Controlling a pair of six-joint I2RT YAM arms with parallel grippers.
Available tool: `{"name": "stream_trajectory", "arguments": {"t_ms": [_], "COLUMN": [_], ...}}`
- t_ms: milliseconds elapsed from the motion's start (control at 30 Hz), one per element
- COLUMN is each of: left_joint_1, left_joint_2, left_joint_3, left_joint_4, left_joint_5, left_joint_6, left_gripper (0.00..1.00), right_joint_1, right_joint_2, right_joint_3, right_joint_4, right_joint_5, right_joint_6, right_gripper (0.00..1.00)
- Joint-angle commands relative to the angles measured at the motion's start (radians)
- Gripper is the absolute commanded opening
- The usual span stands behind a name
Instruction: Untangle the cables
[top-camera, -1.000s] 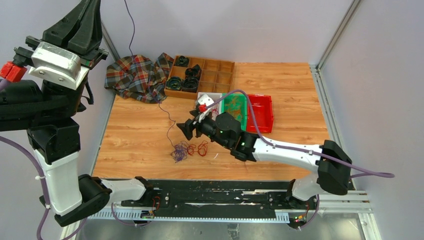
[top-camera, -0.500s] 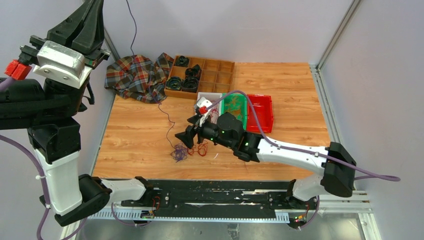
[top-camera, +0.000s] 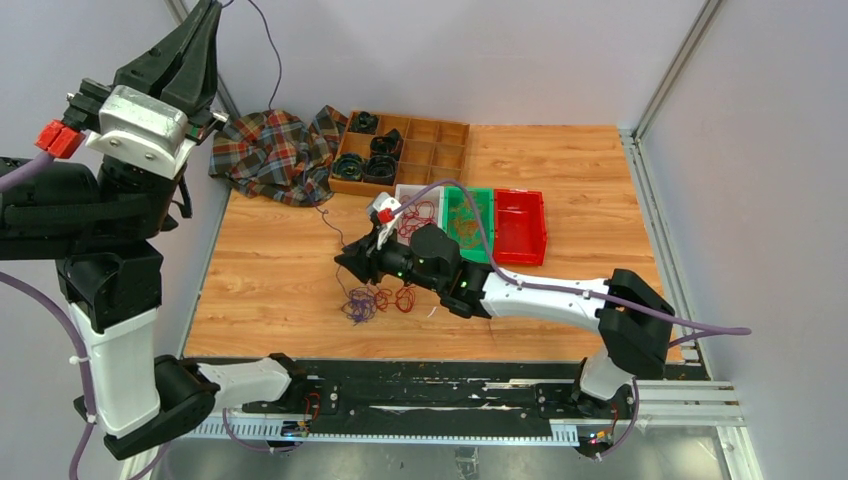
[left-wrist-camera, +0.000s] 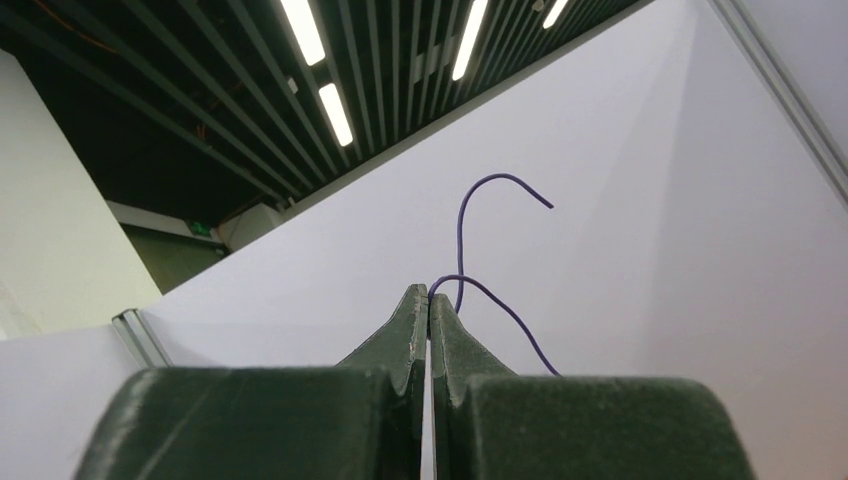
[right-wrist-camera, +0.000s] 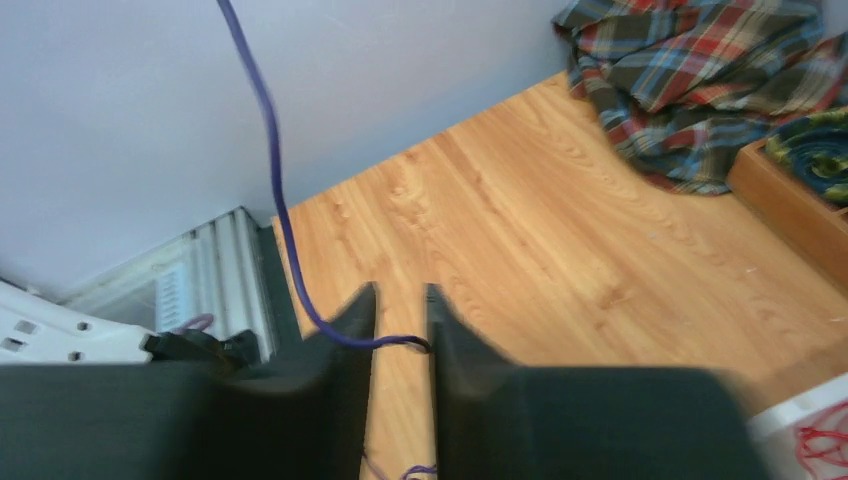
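Right jaws, at the end of the right arm (top-camera: 540, 295) stretched low over the worktop (top-camera: 270, 270), stand partly open with a narrow gap between the two fingers. A purple cable (right-wrist-camera: 283, 215) crosses that gap near the tips and climbs up and away out of the wrist view. Whether the fingers actually press on it I cannot tell.

On the near side of those jaws lies the tangle of cables (top-camera: 375, 300), red loops and purple loops knotted together on the wood. A thin purple strand leads from it toward the far left.

Past the right wrist sit three trays side by side: a white tray (top-camera: 404, 190) with red wire in it, a green tray (top-camera: 467, 193) and a red tray (top-camera: 520, 225). Farther back stands a wooden divider box (top-camera: 440, 140) with black coils (top-camera: 380, 160) in several of its compartments. A plaid cloth (top-camera: 270, 150) is crumpled just to its left.

Left jaws are lifted high at the far left, above the cloth. They are closed tip to tip on the purple cable, whose loose end curls up above the tips.
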Motion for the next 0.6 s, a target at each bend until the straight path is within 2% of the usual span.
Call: {"name": "stream_trajectory", "arguments": {"t_ms": [0,33,67,200,400,533,567], "left_joint_1": [-0.005,-0.005,-0.005,-0.005,-0.004,-0.004,-0.005], "left_joint_2": [-0.056,-0.078,-0.097,-0.189,-0.37,-0.471,-0.491], "left_joint_3": [-0.083,-0.122,-0.162,-0.35,-0.77,-1.028,-1.08], "left_joint_4": [0.016,0.028,0.038,0.038,-0.068,-0.139,-0.157], "left_joint_5": [-0.045,-0.05,-0.06,-0.123,-0.168,-0.126,-0.093], "left_joint_6": [0.001,0.003,0.005,0.02,-0.014,-0.084,-0.109], "left_gripper": [0.0,0.0,0.0,0.01,0.0,0.01,0.06], "right_joint_1": [-0.013,-0.016,-0.02,-0.071,-0.149,-0.162,-0.163], "right_joint_2": [-0.02,-0.035,-0.053,-0.132,-0.242,-0.274,-0.277], "right_joint_3": [0.023,0.016,0.01,-0.012,-0.007,0.031,0.044], "right_joint_4": [0.051,0.036,0.026,-0.033,-0.137,-0.204,-0.218], "right_joint_5": [0.072,0.094,0.115,0.134,0.098,0.083,0.077], "right_joint_6": [-0.014,-0.027,-0.044,-0.074,-0.117,-0.131,-0.13], "right_gripper": [0.1,0.02,0.01,0.0,0.01,0.01,0.01]}}
